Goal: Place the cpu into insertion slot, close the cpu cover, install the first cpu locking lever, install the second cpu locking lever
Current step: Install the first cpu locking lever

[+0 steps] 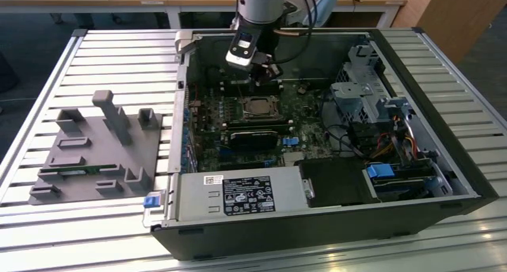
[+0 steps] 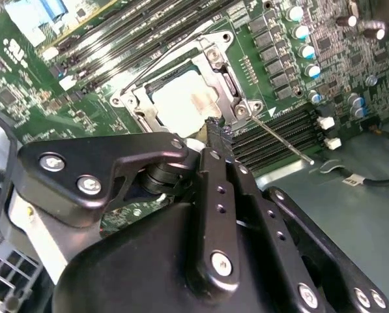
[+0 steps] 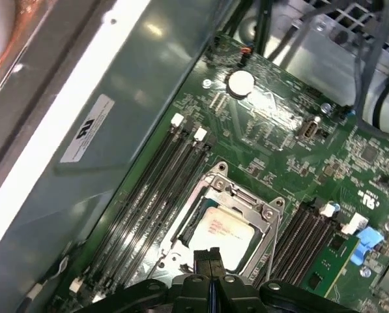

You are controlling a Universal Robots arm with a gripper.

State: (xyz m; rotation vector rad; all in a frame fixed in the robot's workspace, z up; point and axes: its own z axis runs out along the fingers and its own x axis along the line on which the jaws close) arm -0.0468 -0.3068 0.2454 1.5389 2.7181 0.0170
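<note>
While its fingers are pressed together on nothing, the gripper (image 3: 210, 255) hangs at the edge of the socket (image 3: 181, 244), where the cpu (image 3: 227, 229) lies under the lowered cpu cover (image 3: 243, 193). Long memory slots (image 3: 148, 195) flank it on both sides. In the second wrist view, a thin locking lever (image 2: 282, 140) juts free beside the fingertips.

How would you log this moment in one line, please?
cpu in socket | cpu cover down | gripper shut, near cover edge
</note>
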